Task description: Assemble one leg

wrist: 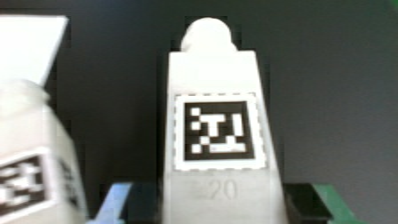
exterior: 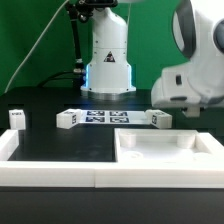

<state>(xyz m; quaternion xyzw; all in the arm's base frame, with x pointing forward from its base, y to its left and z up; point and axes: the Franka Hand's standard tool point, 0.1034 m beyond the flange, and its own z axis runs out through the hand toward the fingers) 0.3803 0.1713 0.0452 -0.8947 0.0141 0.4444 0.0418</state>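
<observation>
fingers (wrist: 121,198): narrow, clamped on both sides of the leg (wrist: 217,120).
leg: held between the fingers, marker tag facing the wrist camera, a second leg (wrist: 27,150) near it.
worktop (exterior: 50,140): black; carries the marker board (exterior: 110,117) and a white slab (exterior: 165,150).

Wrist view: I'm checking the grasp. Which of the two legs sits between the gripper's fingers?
The leg with its whole tag showing, flanked by both fingers; the other leg, cut off at the picture's edge, lies outside them.

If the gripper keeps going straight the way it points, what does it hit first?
Probably the black table: the leg clamped in the gripper would touch it tip first, though depth is unclear.
</observation>
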